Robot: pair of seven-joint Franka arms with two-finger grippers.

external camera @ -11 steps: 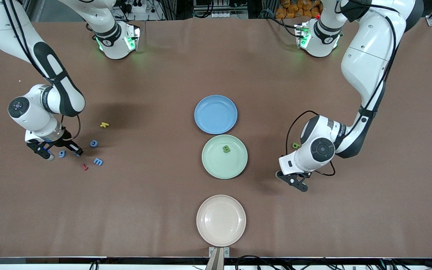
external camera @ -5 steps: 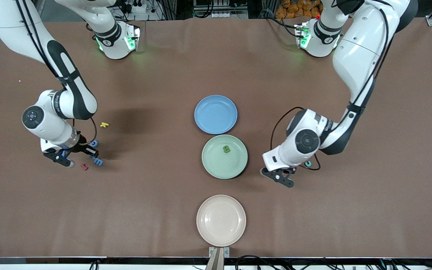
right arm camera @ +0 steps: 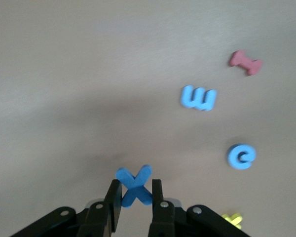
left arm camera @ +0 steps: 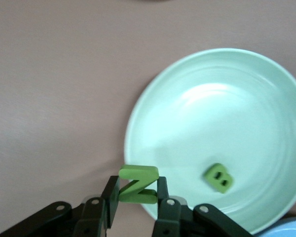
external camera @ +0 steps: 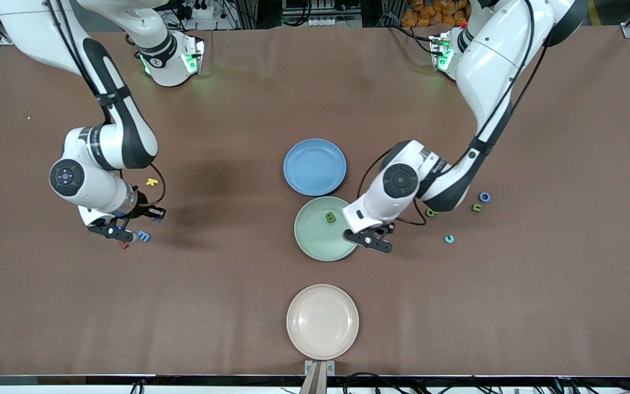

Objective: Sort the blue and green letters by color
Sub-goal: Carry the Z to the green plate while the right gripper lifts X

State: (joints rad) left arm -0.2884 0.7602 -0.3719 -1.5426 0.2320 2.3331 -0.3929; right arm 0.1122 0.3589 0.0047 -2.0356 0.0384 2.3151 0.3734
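So the green Z [left arm camera: 137, 184] is getting pinched between the left gripper [left arm camera: 136, 207] fingers, and it's hanging right over the rim of the green plate [left arm camera: 138, 123], on the plate's edge toward the left arm's end of the table. A green B [external camera: 330, 218] is already lying flat inside that plate, so at least one green letter is sorted.

The right gripper [right arm camera: 133, 205] is clamping a blue X [right arm camera: 134, 183], hovering over bare table toward the right arm's end, well apart from the blue plate [external camera: 315, 167]. That plate is sitting empty, so I'm guessing no blue has been delivered yet.

Still lying loose under and around that gripper: a blue m [right arm camera: 198, 98], a blue e [right arm camera: 241, 156], plus a dark red letter [right arm camera: 245, 62] and a yellow letter [right arm camera: 231, 217] that aren't part of the job.

Toward the left arm's end of the table, more is waiting: two green letters, one [external camera: 430, 212] just beside the left arm's wrist and another [external camera: 477, 207] near it, a blue ring-shaped letter [external camera: 484, 197] next to that, and a teal-looking one [external camera: 449, 238] nearer the front camera.

The beige plate [external camera: 322, 322] nearest the front camera is sitting empty.

My read: early days, one green done, a second about to drop, all the blues still to go.
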